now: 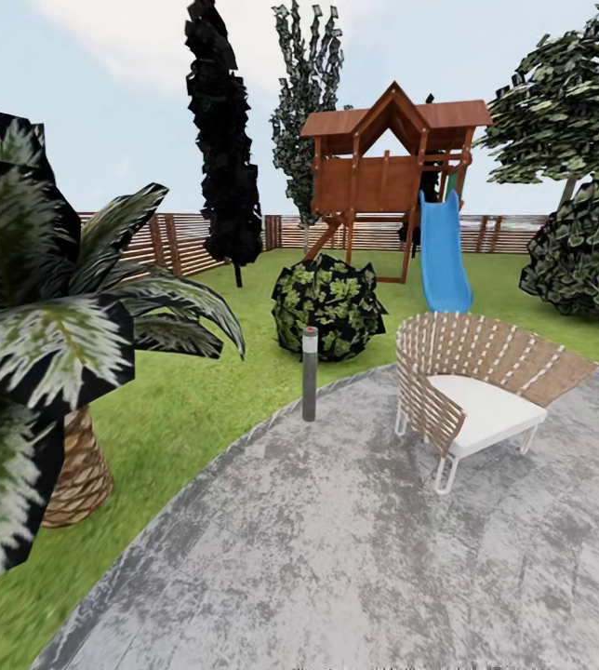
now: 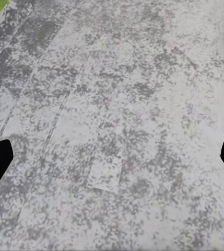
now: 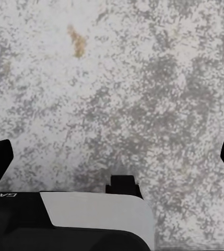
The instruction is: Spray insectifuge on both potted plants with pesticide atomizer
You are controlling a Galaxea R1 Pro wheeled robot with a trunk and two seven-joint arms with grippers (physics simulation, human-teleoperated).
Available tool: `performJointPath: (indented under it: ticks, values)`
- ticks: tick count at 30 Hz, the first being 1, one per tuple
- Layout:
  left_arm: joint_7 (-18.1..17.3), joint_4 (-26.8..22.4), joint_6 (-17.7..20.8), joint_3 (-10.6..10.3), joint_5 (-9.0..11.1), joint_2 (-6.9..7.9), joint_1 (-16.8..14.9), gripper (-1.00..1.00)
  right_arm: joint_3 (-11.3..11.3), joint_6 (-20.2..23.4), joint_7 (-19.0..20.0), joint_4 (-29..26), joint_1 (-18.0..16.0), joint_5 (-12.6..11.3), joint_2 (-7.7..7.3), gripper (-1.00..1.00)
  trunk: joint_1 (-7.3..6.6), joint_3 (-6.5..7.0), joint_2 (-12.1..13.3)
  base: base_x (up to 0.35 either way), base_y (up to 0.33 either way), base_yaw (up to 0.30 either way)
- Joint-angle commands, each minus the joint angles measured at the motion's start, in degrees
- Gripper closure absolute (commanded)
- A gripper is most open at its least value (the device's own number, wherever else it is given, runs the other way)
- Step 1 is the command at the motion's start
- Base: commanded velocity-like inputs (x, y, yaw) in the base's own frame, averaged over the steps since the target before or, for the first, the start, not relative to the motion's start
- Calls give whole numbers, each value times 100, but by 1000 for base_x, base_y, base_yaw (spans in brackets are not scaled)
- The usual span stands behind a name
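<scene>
At far left stands the big palm [image 1: 48, 372], then the grey bollard lamp [image 1: 310, 372] at the patio [image 1: 337, 558] edge, a round bush [image 1: 327, 305], the playhouse [image 1: 388, 177] with its blue slide [image 1: 444, 256], and a woven chair [image 1: 476, 395]. The left tool [image 2: 112, 157] and right tool [image 3: 112, 157] hang wide apart, empty, over paving. I judge this the search step: neither atomizer nor potted plants are in sight, so next comes turning to look. "GAL" is legible beside the right tool.
</scene>
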Motion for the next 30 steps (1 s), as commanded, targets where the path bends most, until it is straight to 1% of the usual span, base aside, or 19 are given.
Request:
performJointPath:
  ticks: [1,6,14,17,25,30]
  values:
    - [-3,4,-18,1,1,0,-3,-100,-6,5,6,-12,3,-5,0,-100,-1,-5,-3,-86,179,-267]
    - [-3,4,-18,1,1,0,-3,-100,-7,5,6,-12,3,-6,0,-100,-1,-5,-3,-138,220,-223]
    - [-3,4,-18,1,1,0,-3,-100,-7,5,6,-12,2,-8,0,-100,-1,-5,-3,-226,249,-44]
    - [-3,4,-18,1,1,0,-3,-100,-7,5,6,-12,3,-12,0,-100,-1,-5,-3,-237,236,-138]
    - [-3,4,-18,1,1,0,-3,-100,-7,5,6,-12,3,-15,0,-100,-1,-5,-3,-189,188,-241]
    - [-3,4,-18,1,1,0,-3,-100,-12,5,6,-12,3,-15,0,-100,-1,-5,-3,-75,74,-268]
